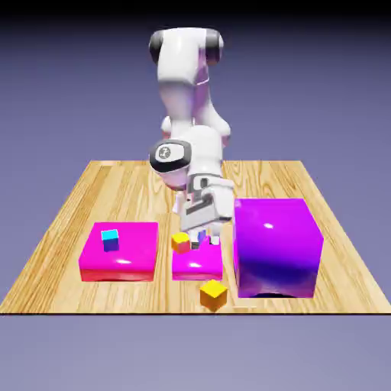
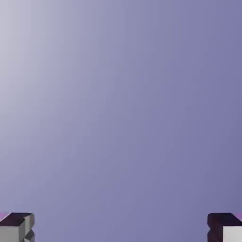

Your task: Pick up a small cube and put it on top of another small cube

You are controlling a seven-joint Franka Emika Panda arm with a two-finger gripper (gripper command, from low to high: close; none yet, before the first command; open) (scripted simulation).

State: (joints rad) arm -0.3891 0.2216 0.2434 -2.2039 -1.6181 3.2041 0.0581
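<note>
we see the small cube (image 1: 213, 294), orange-yellow on every visible face, sitting on the wooden table (image 1: 69, 221) close to its near edge, at about 6 o'clock from the small magenta block (image 1: 197, 265) and just off the lower-left corner of the big purple block (image 1: 276, 246). nothing touches it.

a second small cube with a yellow top and a magenta side (image 1: 180, 242) rests at the back-left corner of the small magenta block. the gripper (image 1: 205, 239) hangs low just at 3 o'clock of that cube, above the same block; in the hand view its two grey fingertips (image 2: 16, 227) sit far apart at the bottom corners with only blue-violet backdrop between them, so the jaws stand wide and hold nothing.

at 9 o'clock lies a wide pink block (image 1: 121, 252) carrying a small cyan-topped blue cube (image 1: 111, 240).

we can read no writing or labels; a round mark on the arm's joint cap (image 1: 163, 152) is too small to make out.
</note>
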